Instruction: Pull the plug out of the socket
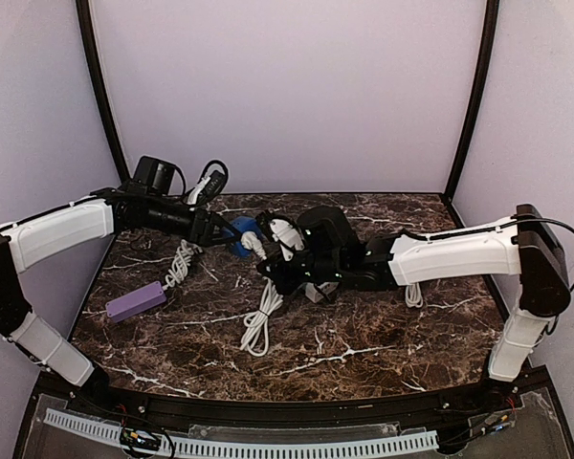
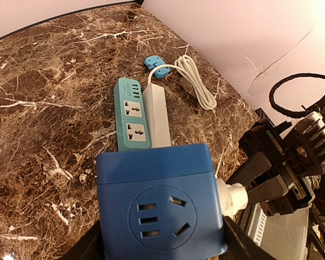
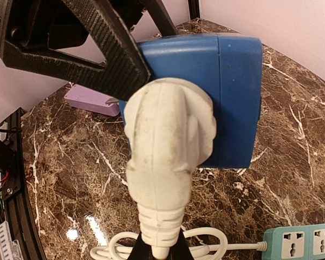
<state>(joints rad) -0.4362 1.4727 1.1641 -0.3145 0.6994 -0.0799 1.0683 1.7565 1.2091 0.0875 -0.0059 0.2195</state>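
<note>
The socket, a bright blue cube (image 1: 241, 235), is held off the table between the fingers of my left gripper (image 1: 225, 232). In the left wrist view the cube (image 2: 160, 200) fills the bottom and the gripper (image 2: 162, 245) is shut on its sides. A white plug (image 3: 170, 151) sits against the cube's side face (image 3: 230, 92); its prongs are hidden. My right gripper (image 3: 157, 252) is shut on the plug's ribbed cable end. The plug shows at the cube's right side in the left wrist view (image 2: 233, 197) and in the top view (image 1: 258, 245), with my right gripper (image 1: 271, 260) at it.
A teal power strip (image 2: 132, 114) and a white one (image 2: 157, 116) lie beside each other, with a small blue plug (image 2: 156, 66) beyond. A purple power strip (image 1: 135, 301) lies at the left. White coiled cables (image 1: 258, 320) lie in the middle. The black wrist of my left arm is at the back left.
</note>
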